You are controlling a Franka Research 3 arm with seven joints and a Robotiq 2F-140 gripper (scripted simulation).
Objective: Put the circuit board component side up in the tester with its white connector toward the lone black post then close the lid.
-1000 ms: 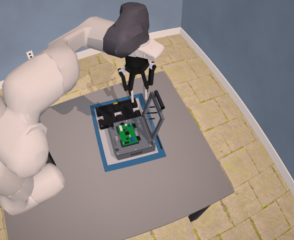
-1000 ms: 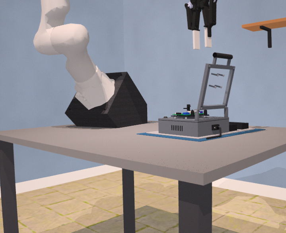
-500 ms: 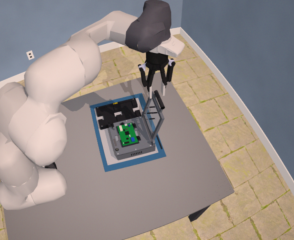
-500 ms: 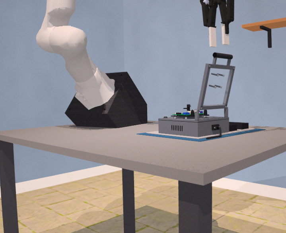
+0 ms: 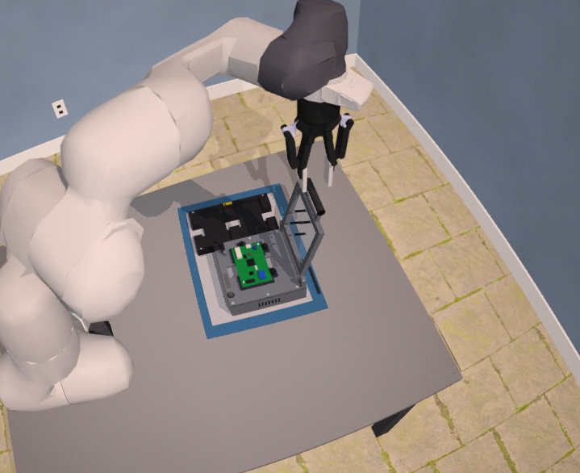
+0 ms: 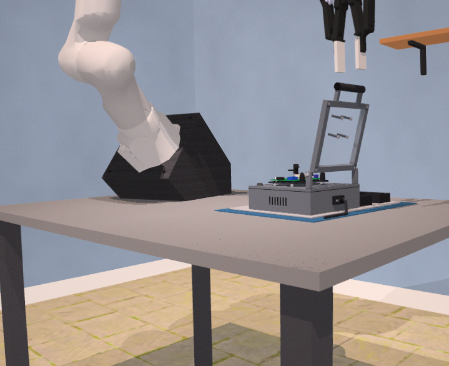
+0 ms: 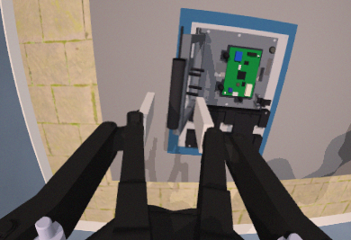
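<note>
The green circuit board (image 5: pixel 258 263) (image 7: pixel 249 67) lies flat, component side up, on the grey tester (image 5: pixel 242 306) (image 6: pixel 289 205) (image 7: pixel 265 42). Its white connector (image 5: pixel 238 253) (image 7: pixel 248 90) is at the end by a lone black post (image 5: pixel 241 244) (image 7: pixel 239 100). The pins in its holes are too small to tell. The lid (image 5: pixel 312 253) (image 6: pixel 319 135) (image 7: pixel 176 94) stands open, nearly upright, with its black handle (image 5: pixel 315 197) (image 6: pixel 350 87) on top. My gripper (image 5: pixel 317 182) (image 6: pixel 350 66) (image 7: pixel 174 106) is partly open and empty, pointing down above and near the handle.
The black tray (image 5: pixel 205 220) (image 6: pixel 381 197) (image 7: pixel 243 121) sits beside the tester and holds no board. Both stand on a blue-edged mat (image 5: pixel 216 331) (image 6: pixel 313 219) (image 7: pixel 238 19). A black latch-like part (image 5: pixel 219 248) (image 6: pixel 296 168) (image 7: pixel 265 102) rises at the tester's side opposite the hinge.
</note>
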